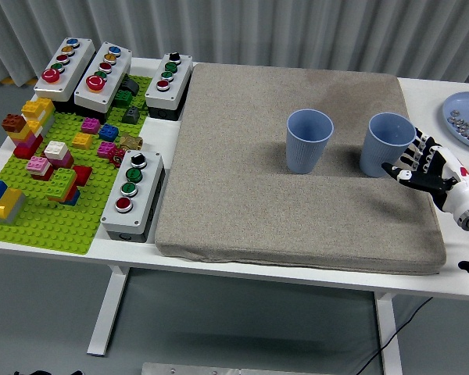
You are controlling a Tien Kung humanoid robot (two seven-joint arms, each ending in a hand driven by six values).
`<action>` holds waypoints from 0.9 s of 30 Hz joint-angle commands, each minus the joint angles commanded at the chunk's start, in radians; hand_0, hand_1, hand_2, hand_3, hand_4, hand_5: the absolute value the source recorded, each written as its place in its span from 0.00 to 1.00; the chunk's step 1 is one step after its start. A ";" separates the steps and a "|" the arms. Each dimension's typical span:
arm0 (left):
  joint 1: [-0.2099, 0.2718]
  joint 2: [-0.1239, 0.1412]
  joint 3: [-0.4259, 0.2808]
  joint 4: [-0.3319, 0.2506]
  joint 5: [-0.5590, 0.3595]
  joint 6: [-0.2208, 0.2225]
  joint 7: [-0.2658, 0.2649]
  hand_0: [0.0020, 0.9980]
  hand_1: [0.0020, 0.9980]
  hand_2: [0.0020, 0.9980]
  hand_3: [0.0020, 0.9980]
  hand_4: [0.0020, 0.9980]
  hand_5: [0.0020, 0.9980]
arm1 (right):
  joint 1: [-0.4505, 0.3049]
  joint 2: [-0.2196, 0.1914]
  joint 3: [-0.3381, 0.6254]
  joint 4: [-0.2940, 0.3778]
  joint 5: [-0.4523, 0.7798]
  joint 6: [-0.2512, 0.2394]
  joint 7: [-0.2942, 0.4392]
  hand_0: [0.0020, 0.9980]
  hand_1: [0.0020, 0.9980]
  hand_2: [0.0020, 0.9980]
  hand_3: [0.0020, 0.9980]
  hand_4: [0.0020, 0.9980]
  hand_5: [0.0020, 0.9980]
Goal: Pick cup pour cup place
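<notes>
Two blue cups stand upright on a grey mat [242,180] that covers the middle of the white table [422,281], and the mat probably gives them a soft, non-slip footing for lifting and setting down. The right cup [387,145] is near the mat's right edge, within easy reach of the right hand [428,166], while the left cup [308,141] stands a little apart from it, likely as the one to receive the pour. The hand comes in from the right at cup height, its fingers [405,162] spread and relaxed, their tips just beside the right cup's near wall; whether they touch it cannot be told, and they do not wrap it, so nothing is held. The pick looks not yet made. The left arm is out of sight but for the dark tips of its hand at the bottom left edge. Button boxes and a brick board sit at the left, clear of the work.
</notes>
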 joint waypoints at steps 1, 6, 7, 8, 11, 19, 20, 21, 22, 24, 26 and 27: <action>0.000 0.000 0.000 0.000 0.000 0.000 0.000 0.77 0.76 0.81 0.65 0.50 0.97 | 0.000 0.001 -0.001 -0.001 0.001 0.000 0.001 0.96 0.94 1.00 1.00 0.83 0.14; 0.000 0.000 0.007 0.000 -0.007 0.000 -0.001 0.77 0.76 0.81 0.65 0.50 0.97 | 0.005 0.005 -0.007 -0.018 0.011 -0.007 0.013 0.96 0.94 1.00 1.00 0.83 0.14; 0.000 0.000 0.008 0.000 -0.007 0.000 -0.001 0.77 0.76 0.81 0.65 0.50 0.97 | 0.005 0.005 -0.008 -0.019 0.012 -0.008 0.013 0.96 0.94 1.00 1.00 0.83 0.14; -0.001 0.000 0.009 0.000 -0.009 0.000 -0.001 0.77 0.76 0.81 0.65 0.50 0.97 | 0.007 0.007 -0.010 -0.024 0.015 -0.009 0.018 0.96 0.94 1.00 1.00 0.83 0.14; -0.001 0.000 0.012 0.000 -0.012 0.000 -0.002 0.77 0.76 0.81 0.65 0.50 0.97 | 0.018 0.012 -0.017 -0.039 0.021 -0.016 0.027 0.96 0.94 1.00 1.00 0.83 0.14; -0.007 0.000 0.028 0.000 -0.027 0.000 -0.005 0.77 0.76 0.81 0.65 0.50 0.97 | 0.055 0.028 -0.031 -0.098 0.042 -0.026 0.049 0.96 0.94 1.00 1.00 0.82 0.14; -0.007 0.000 0.029 0.000 -0.028 -0.001 -0.005 0.77 0.76 0.81 0.65 0.50 0.97 | 0.057 0.029 -0.031 -0.103 0.044 -0.027 0.050 0.96 0.94 1.00 1.00 0.82 0.14; -0.008 0.000 0.030 0.000 -0.029 -0.001 -0.005 0.77 0.76 0.81 0.65 0.50 0.97 | 0.058 0.029 -0.032 -0.105 0.045 -0.027 0.051 0.96 0.94 1.00 1.00 0.82 0.14; -0.008 -0.001 0.032 0.000 -0.031 -0.001 -0.005 0.77 0.76 0.81 0.65 0.50 0.97 | 0.058 0.030 -0.033 -0.109 0.047 -0.027 0.053 0.96 0.94 1.00 1.00 0.82 0.14; -0.009 -0.001 0.032 0.000 -0.031 -0.001 -0.005 0.77 0.76 0.81 0.65 0.50 0.97 | 0.058 0.032 -0.035 -0.113 0.045 -0.028 0.052 0.96 0.94 1.00 1.00 0.82 0.14; -0.009 -0.001 0.034 0.000 -0.034 -0.001 -0.006 0.77 0.76 0.81 0.65 0.50 0.97 | 0.058 0.032 -0.037 -0.114 0.045 -0.029 0.052 0.96 0.94 1.00 1.00 0.82 0.14; -0.009 -0.001 0.035 0.000 -0.034 -0.002 -0.006 0.77 0.76 0.81 0.65 0.50 0.97 | 0.058 0.032 -0.037 -0.115 0.045 -0.029 0.051 0.96 0.94 1.00 1.00 0.82 0.14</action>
